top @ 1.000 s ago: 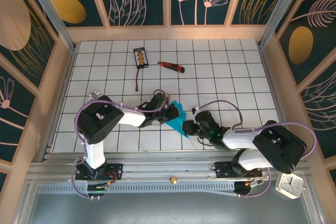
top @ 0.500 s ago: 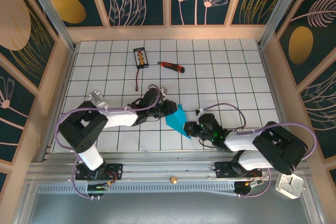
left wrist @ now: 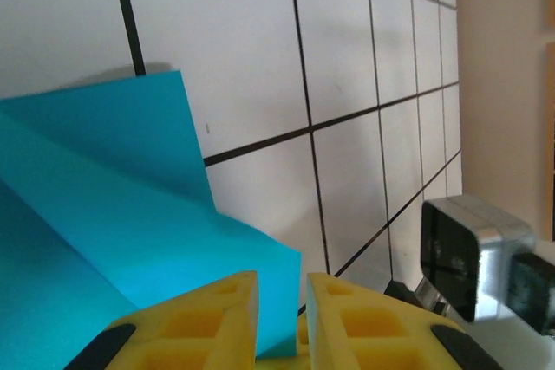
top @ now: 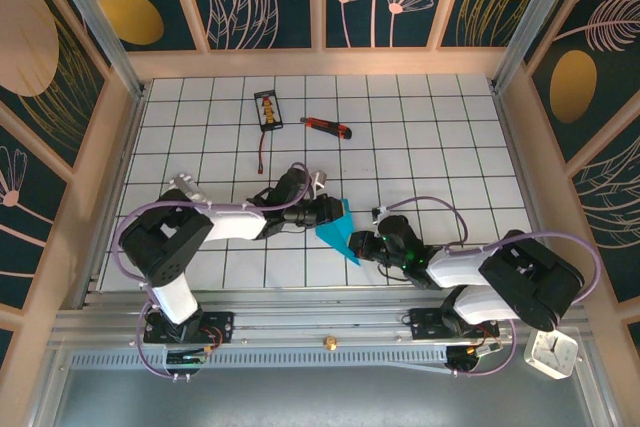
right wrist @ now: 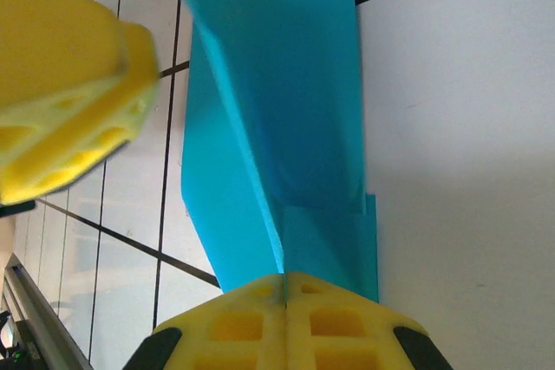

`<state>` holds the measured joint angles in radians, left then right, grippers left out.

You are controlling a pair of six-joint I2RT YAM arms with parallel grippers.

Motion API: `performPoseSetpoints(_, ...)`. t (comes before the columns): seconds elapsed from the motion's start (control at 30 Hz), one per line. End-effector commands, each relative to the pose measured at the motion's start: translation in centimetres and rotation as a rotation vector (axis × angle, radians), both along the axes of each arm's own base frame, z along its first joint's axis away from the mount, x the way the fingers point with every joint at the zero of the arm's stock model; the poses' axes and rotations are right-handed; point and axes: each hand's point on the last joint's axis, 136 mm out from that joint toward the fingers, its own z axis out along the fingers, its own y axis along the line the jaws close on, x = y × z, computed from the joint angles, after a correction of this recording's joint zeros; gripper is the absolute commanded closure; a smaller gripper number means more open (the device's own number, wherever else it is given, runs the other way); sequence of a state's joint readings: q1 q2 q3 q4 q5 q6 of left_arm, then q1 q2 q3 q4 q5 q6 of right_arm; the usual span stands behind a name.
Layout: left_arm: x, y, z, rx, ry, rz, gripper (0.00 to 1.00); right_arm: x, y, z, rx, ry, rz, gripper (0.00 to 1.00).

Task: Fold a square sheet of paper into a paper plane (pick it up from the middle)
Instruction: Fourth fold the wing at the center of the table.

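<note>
The creased cyan-blue square sheet of paper (top: 336,230) lies just 6 o'clock of centre on the white gridded counter (top: 430,137), already folded into a pointed dart shape. At its 4 o'clock end the right hand (right wrist: 284,279) is clamped on it. At 10 o'clock the left hand (left wrist: 282,282) stands narrowly apart. Most folds look done.

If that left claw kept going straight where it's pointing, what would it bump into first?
The folded cyan paper: its edge lies directly in front of the left gripper, seemingly reaching between the slightly parted jaws, though depth is hard to judge.
</note>
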<state>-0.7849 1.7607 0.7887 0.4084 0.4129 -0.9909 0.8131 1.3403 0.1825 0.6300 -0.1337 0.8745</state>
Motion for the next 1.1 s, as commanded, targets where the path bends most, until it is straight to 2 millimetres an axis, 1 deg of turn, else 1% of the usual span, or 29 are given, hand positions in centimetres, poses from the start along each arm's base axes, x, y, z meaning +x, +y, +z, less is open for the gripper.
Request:
performPoseSetpoints(0.0,-0.1,-1.7,0.7,-0.042,-0.021,-0.069,0.77,0.5,0.7,0.5,0.026,0.005,0.003,1.00)
performPoseSetpoints(0.1,-0.1,-2.2,0.7,-0.045,-0.025,-0.089,0.76,0.4,0.8,0.2,0.027,0.018,0.004,1.00)
performPoseSetpoints(0.23,-0.1,-2.4,-0.1,-0.038,-0.011,-0.094,0.76,0.3,0.9,-0.1,0.032,0.034,0.010,1.00)
performPoseSetpoints(0.37,0.1,-2.1,-0.6,-0.019,-0.014,-0.084,0.76,0.2,1.0,-0.3,0.038,0.045,0.013,1.00)
performPoseSetpoints(0.47,0.1,-1.6,-1.5,0.018,-0.011,-0.076,0.76,0.3,1.1,-0.3,0.038,0.048,0.012,1.00)
performPoseSetpoints(0.67,0.7,-0.1,-2.7,0.067,-0.008,-0.035,0.77,0.1,1.1,-0.5,0.046,0.061,0.009,1.00)
performPoseSetpoints(0.93,1.1,2.4,-4.7,0.137,0.001,0.020,0.80,0.2,0.8,-0.8,0.039,0.070,-0.009,0.99)
performPoseSetpoints(1.0,1.2,3.0,-5.0,0.142,0.004,0.035,0.80,0.1,0.7,-0.9,0.039,0.072,-0.014,0.98)
performPoseSetpoints(1.07,1.3,3.4,-4.8,0.132,0.002,0.048,0.80,0.1,0.6,-1.0,0.040,0.075,-0.019,0.97)
